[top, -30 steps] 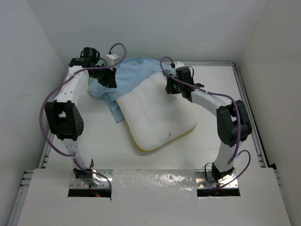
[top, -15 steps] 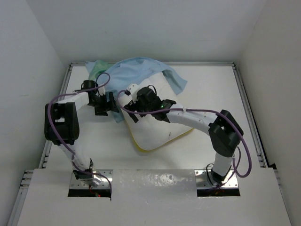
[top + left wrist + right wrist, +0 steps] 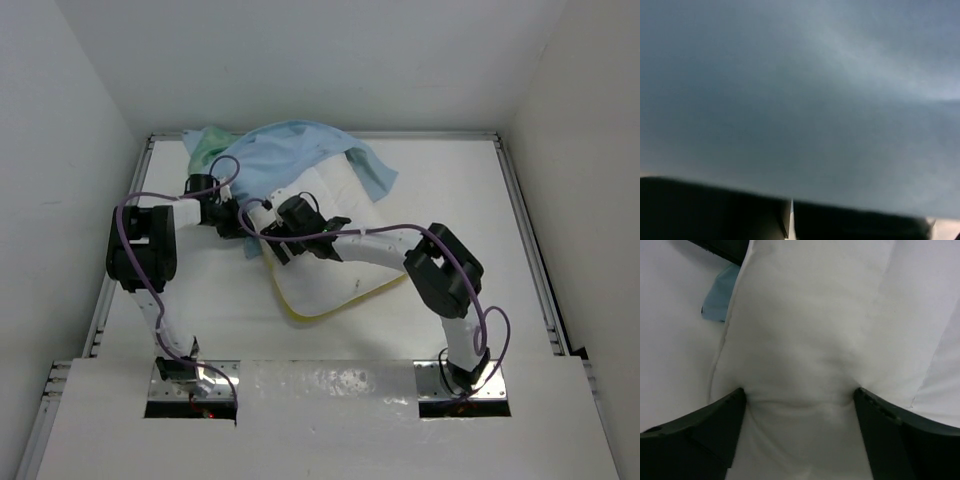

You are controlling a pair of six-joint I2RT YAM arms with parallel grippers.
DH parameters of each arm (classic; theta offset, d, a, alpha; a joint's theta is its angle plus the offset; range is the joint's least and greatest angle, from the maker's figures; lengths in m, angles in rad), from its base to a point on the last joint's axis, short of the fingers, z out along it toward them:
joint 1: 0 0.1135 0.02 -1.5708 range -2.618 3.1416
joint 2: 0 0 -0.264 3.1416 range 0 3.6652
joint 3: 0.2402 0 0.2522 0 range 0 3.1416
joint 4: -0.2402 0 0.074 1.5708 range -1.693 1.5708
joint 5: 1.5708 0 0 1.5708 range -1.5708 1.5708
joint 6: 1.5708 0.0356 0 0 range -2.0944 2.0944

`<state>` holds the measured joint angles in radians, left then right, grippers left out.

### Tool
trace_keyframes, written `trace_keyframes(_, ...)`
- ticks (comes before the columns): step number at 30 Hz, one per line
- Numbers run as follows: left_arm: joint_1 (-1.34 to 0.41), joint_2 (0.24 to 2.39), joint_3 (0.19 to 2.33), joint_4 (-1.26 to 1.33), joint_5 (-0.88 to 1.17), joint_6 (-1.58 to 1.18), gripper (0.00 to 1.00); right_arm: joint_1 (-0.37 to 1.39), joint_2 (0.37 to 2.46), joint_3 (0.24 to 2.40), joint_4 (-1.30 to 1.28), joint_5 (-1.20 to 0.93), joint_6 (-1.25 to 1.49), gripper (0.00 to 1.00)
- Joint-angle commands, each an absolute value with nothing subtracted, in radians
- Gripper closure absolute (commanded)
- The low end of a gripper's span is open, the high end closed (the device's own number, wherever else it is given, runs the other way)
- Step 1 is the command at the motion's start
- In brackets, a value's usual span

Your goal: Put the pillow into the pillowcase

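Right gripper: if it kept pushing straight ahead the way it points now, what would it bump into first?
The pillow. The right gripper already has white padding bulging between its fingers, so going on means pressing deeper into it. What lies beyond is hidden.

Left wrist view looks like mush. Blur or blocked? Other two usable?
Left wrist: blocked and defocused, grey-blue fabric against the lens, only dark finger edges at the bottom. Right wrist: sharp enough, pillow bulging between both fingers, evenly lit. Top external: crisp, soft shadows, mild glare on the foil strip.
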<state>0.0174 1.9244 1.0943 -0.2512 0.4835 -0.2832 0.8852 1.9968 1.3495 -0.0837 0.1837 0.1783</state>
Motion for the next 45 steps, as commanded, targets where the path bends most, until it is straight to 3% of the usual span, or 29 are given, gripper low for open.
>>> trace_keyframes(1, 0.011, 1.933, 1.118, -0.224, 0.489, -0.272, 1.0, 0.888, 2.072, 1.411, -0.051, 0.17, 0.235, 0.2)
trace_keyframes(2, 0.011, 1.921, 1.126, -0.238, 0.505, -0.258, 1.0, 0.888, 2.091, 1.431, -0.073, 0.163, 0.241, 0.33)
trace_keyframes(3, 0.011, 1.884, 1.135, -0.244, 0.517, -0.212, 1.0, 0.888, 2.112, 1.475, -0.089, 0.153, 0.248, 0.71)
trace_keyframes(4, 0.011, 1.866, 1.153, -0.258, 0.532, -0.18, 1.0, 0.887, 2.131, 1.495, -0.097, 0.146, 0.264, 0.91)
trace_keyframes(5, 0.009, 1.849, 1.166, -0.302, 0.547, -0.143, 1.0, 0.882, 2.161, 1.521, -0.107, 0.143, 0.276, 1.0)
trace_keyframes(9, 0.011, 1.767, 1.224, -0.513, 0.676, 0.151, 1.0, 0.819, 2.183, 1.728, -0.005, 0.141, 0.444, 1.0)
trace_keyframes(14, -0.028, 1.678, 1.166, -0.73, 0.799, 0.374, 1.0, 0.72, 2.21, 1.916, 0.232, 0.286, 0.687, 1.0)
trace_keyframes(16, -0.055, 1.671, 1.19, -0.832, 0.951, 0.588, 1.0, 0.724, 2.258, 2.008, 0.241, 0.417, 0.631, 1.0)
trace_keyframes(17, -0.063, 1.669, 1.212, -1.012, 1.021, 0.692, 1.0, 0.726, 2.278, 2.037, 0.227, 0.442, 0.63, 1.0)
trace_keyframes(19, -0.071, 1.667, 1.296, -1.264, 1.163, 1.118, 1.0, 0.727, 2.321, 2.091, 0.169, 0.477, 0.655, 1.0)
trace_keyframes(25, -0.055, 1.585, 1.325, -1.319, 1.19, 1.048, 1.0, 0.781, 2.335, 1.919, 0.158, 0.482, 0.531, 1.0)
trace_keyframes(29, -0.044, 1.566, 1.333, -1.319, 1.209, 1.011, 0.99, 0.784, 2.252, 1.638, 0.273, 0.35, 0.574, 1.0)
trace_keyframes(31, -0.044, 1.568, 1.335, -1.319, 1.143, 0.993, 0.74, 0.784, 2.212, 1.583, 0.336, 0.24, 0.562, 1.0)
trace_keyframes(32, -0.044, 1.574, 1.348, -1.319, 1.114, 0.968, 0.43, 0.784, 2.201, 1.556, 0.342, 0.197, 0.552, 0.96)
trace_keyframes(33, -0.044, 1.574, 1.362, -1.319, 1.054, 0.963, 0.37, 0.784, 2.186, 1.545, 0.344, 0.166, 0.529, 0.67)
trace_keyframes(34, -0.043, 1.575, 1.383, -1.319, 1.03, 0.963, 0.29, 0.784, 2.151, 1.525, 0.345, 0.12, 0.517, 0.48)
trace_keyframes(36, -0.034, 1.58, 1.481, -1.318, 0.999, 0.972, 0.27, 0.773, 2.109, 1.506, 0.342, 0.094, 0.49, 0.13)
trace_keyframes(37, -0.028, 1.597, 1.529, -1.316, 1.0, 0.986, 0.24, 0.769, 2.064, 1.484, 0.342, 0.084, 0.483, 0.04)
trace_keyframes(39, -0.028, 1.623, 1.638, -1.158, 1.011, 0.903, 0.27, 0.737, 2.014, 1.454, 0.354, 0.077, 0.469, 0.01)
trace_keyframes(40, -0.029, 1.649, 1.646, -1.026, 0.987, 0.65, 0.31, 0.72, 1.969, 1.428, 0.357, 0.068, 0.471, 0.01)
trace_keyframes(41, -0.029, 1.669, 1.652, -0.808, 0.898, 0.532, 0.56, 0.68, 1.951, 1.421, 0.353, 0.051, 0.474, 0.25)
trace_keyframes(42, -0.035, 1.734, 1.666, -0.739, 0.843, 0.388, 0.73, 0.658, 1.935, 1.414, 0.342, 0.025, 0.477, 0.59)
trace_keyframes(43, -0.04, 1.78, 1.727, -0.689, 0.791, 0.347, 0.88, 0.635, 1.91, 1.414, 0.324, 0.006, 0.482, 0.86)
trace_keyframes(44, -0.049, 1.825, 1.773, -0.64, 0.699, 0.321, 0.97, 0.597, 1.899, 1.414, 0.277, 0.017, 0.491, 0.96)
trace_keyframes(45, -0.057, 1.921, 1.819, -0.632, 0.657, 0.311, 0.99, 0.58, 1.89, 1.407, 0.256, 0.032, 0.486, 0.9)
